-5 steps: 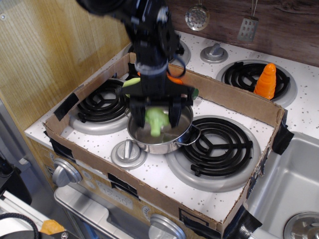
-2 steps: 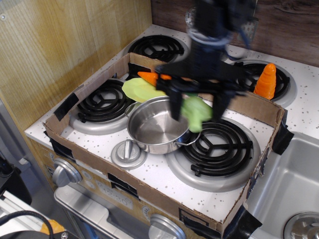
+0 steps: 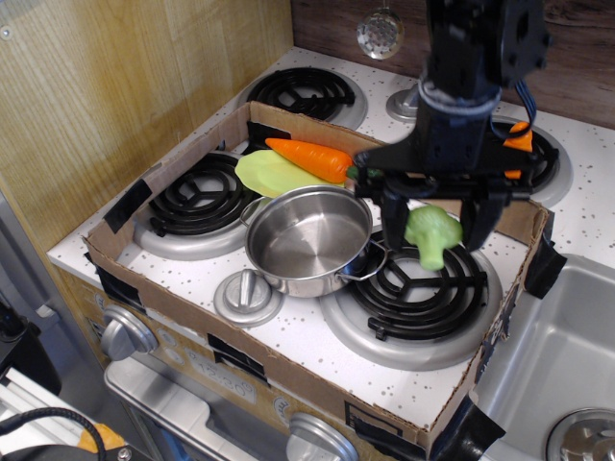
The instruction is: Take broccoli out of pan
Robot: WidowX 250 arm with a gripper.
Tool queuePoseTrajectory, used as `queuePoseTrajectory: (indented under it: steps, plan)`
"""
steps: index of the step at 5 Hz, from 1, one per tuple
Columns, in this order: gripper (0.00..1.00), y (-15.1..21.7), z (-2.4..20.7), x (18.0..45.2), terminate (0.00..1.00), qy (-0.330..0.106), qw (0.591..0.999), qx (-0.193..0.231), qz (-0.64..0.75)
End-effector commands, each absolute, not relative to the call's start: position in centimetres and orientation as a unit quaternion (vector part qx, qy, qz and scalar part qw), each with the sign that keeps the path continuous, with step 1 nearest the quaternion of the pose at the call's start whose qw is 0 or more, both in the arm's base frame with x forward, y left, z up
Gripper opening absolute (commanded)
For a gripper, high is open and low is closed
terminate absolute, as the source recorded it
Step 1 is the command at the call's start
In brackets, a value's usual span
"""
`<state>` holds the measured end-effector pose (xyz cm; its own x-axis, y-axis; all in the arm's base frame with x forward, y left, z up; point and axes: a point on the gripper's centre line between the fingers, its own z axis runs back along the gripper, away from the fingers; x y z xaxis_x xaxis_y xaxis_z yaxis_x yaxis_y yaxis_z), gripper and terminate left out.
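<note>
- Cardboard walls (image 3: 192, 144) ring part of a white speckled stove top; the pan serves as the landmark for what follows.
- Far left of the pan, a black coil burner (image 3: 197, 197) sits in its grey ring, just inside the cardboard.
- Just in front of the pan and a little to its left, a round silver stove control knob sits on the white surface, close to the pan's wall.
- Behind the pan, a yellow-green leaf piece (image 3: 269, 174) lies flat, and an orange carrot (image 3: 307, 158) rests across its far edge.
- The pan (image 3: 307, 240) stands upright, shiny steel, with nothing inside; a thin wire handle (image 3: 369, 264) sticks out on its right side.
- Right of the pan, a large black coil burner (image 3: 423, 283) lies close beside it, under the handle.
- Above that burner, right of the pan and clear of its rim, the black gripper (image 3: 432, 221) points down with its two fingers pinching the broccoli (image 3: 431, 232), which hangs in the air, lumpy head up between the fingers, stem down.
- Further right of the pan, past the cardboard wall, a steel sink (image 3: 557, 355) shows at the picture's edge.
</note>
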<state>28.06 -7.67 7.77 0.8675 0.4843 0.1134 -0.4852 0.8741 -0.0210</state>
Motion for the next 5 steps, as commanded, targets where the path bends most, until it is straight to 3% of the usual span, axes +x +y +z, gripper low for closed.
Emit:
queuePoseTrajectory:
  steps: [1,2,3,5]
  plan:
    - [0.0,-9.9,7.1,27.7,0.0,-0.117,0.955,-0.004,0.272]
    - [0.0,-10.0,6.8,27.7,0.0,-0.118,0.955,-0.007,0.273]
    - [1.0,-10.2,6.8,27.6,0.0,-0.125,0.954,-0.013,0.273]
    - [1.0,-10.0,8.3,27.9,0.0,-0.121,0.96,0.027,0.251]
